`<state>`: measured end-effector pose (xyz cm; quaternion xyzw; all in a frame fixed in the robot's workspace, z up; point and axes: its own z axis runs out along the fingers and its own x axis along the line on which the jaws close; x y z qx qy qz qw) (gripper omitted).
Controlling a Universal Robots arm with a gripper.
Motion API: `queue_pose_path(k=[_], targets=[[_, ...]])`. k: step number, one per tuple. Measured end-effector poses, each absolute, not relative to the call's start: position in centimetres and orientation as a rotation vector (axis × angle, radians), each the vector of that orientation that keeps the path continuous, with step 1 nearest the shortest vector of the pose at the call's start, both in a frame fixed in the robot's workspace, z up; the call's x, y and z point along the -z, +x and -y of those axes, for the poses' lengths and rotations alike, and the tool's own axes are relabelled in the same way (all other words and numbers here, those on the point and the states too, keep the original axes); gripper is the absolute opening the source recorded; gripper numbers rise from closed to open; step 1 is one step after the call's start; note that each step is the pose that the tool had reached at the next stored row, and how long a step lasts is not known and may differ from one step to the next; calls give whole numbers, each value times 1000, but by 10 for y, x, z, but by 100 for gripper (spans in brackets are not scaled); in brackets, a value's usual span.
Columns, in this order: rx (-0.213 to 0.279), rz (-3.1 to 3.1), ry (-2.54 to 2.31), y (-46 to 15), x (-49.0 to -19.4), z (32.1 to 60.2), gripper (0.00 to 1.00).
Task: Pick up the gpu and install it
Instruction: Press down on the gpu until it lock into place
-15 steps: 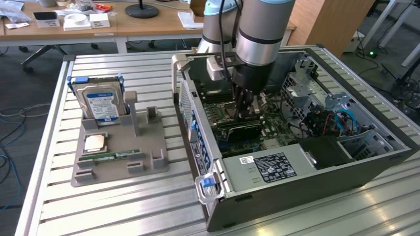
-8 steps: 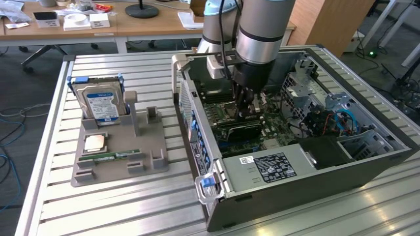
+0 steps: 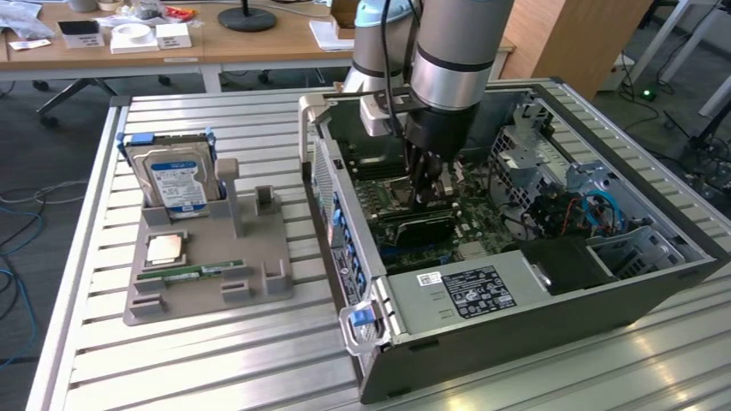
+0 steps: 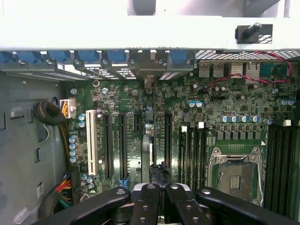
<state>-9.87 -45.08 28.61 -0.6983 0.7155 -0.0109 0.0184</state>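
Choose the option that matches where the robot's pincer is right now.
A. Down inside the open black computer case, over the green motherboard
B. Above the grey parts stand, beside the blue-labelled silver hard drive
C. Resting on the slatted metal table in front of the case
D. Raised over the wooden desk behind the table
A: the pincer reaches down inside the open black computer case, just over the green motherboard.
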Motion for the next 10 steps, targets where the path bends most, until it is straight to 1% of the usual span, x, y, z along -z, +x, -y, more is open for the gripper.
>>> queue_pose_path(k=[10], targets=[[34, -2222, -2169, -99, -289, 451, 11]])
